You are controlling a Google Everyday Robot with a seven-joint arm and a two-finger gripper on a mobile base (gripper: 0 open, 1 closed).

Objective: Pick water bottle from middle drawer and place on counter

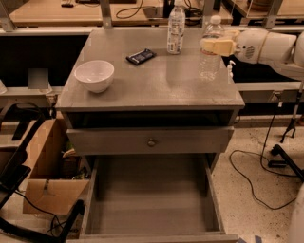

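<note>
Nearest, at the bottom of the view: middle drawer [152, 204], pulled far out from the cabinet, plain grey floor showing between low side walls. To its left, down on the ground: an open cardboard box [45, 175], flaps spread. To its right, on speckled flooring: a looping black cord [249, 182]. Just above the open drawer: a shallower drawer front [190, 141], pushed in, with a small round knob [152, 142] at its middle, and over that a dark open slot [152, 118] under the top. Next up: desk [156, 88], broad, grey and matte. On its left side, near the front: a white bowl [94, 75], upright. Further back, about mid-width: a small dark flat packet [141, 56], lying at a slant. Behind that, near the back edge: a bottle with a white printed label [176, 28], standing upright. At the right side of the desk, close to the right edge: water bottle [209, 64], clear, ribbed, white-capped, upright, well apart from the bowl and to the right of the labelled bottle. Base either touching the desk or just over it: cannot tell which. Gripper [214, 46] at the bottle's upper body, below the cap, reaching in from the right on a white arm [270, 47]; jaws cream-coloured and closed on the water bottle. Farthest back: a wooden workbench [52, 14] with a metal post [105, 14] rising from it
</note>
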